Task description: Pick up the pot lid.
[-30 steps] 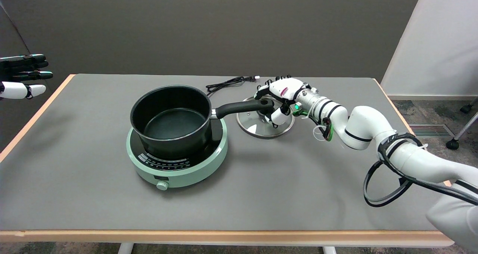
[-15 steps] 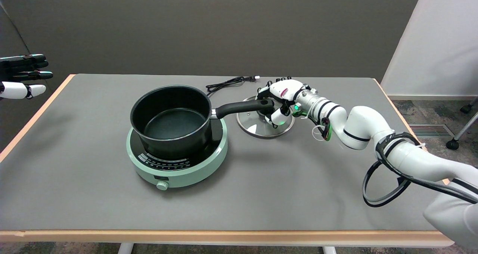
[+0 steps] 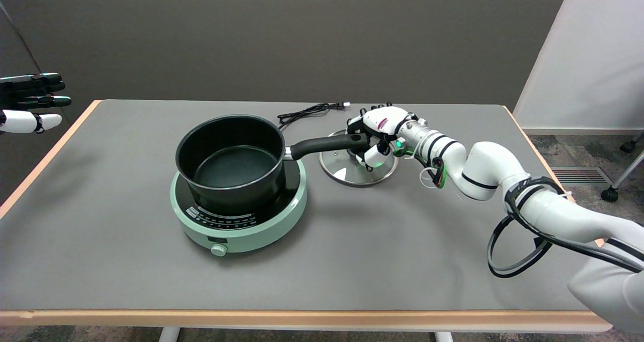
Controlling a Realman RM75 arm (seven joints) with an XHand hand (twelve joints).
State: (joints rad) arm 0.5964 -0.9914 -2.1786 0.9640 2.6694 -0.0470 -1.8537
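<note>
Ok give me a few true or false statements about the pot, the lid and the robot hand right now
1. The pot sits on the green cooker. True.
2. The glass lid covers the pot. False: it is right of the pot, by the pot's handle.
3. The right robot hand is over the lid's middle. True.
4. The pot holds water. False: it looks empty.
5. The black cord lies at the table's near edge. False: it lies behind the pot.

Black pot [image 3: 230,161], mint-green hotplate [image 3: 239,216], clear steel-rimmed lid [image 3: 347,173], grey table [image 3: 126,261].
</note>
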